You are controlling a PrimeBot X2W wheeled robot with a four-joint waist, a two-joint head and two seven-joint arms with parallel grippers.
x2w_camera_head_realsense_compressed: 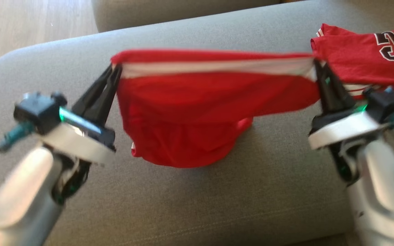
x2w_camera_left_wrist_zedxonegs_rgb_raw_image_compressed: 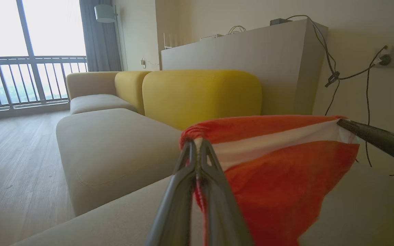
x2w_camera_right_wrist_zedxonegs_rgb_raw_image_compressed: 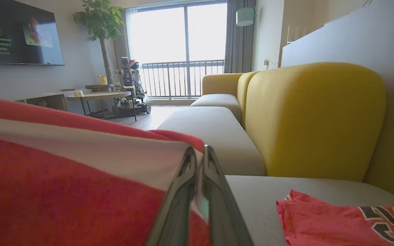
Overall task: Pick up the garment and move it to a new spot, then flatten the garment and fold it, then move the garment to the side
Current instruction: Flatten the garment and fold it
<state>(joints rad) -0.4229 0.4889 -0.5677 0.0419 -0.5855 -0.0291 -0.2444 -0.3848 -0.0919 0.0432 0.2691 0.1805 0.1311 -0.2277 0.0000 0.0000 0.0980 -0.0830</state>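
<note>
Head view: my left gripper (x2w_camera_head_realsense_compressed: 115,68) and right gripper (x2w_camera_head_realsense_compressed: 317,65) are each clamped shut on one end of the white-striped edge of the red garment (x2w_camera_head_realsense_compressed: 210,99). The edge is stretched taut above the grey sofa seat (x2w_camera_head_realsense_compressed: 217,205), and the lower cloth sags down.

Left wrist view: my fingers (x2w_camera_left_wrist_zedxonegs_rgb_raw_image_compressed: 183,177) are pressed together on one fabric corner.

Right wrist view: my fingers (x2w_camera_right_wrist_zedxonegs_rgb_raw_image_compressed: 183,191) pinch the opposite corner. A folded jersey (x2w_camera_right_wrist_zedxonegs_rgb_raw_image_compressed: 337,222) lies on the seat nearby.

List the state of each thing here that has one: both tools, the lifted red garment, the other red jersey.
left tool: shut on one top corner of the red garment.
right tool: shut on the other top corner.
red garment: lifted, top edge stretched taut between the tools, lower part sagging to the sofa seat.
numbered jersey: folded, lying on the seat at the right, not gripped.
</note>
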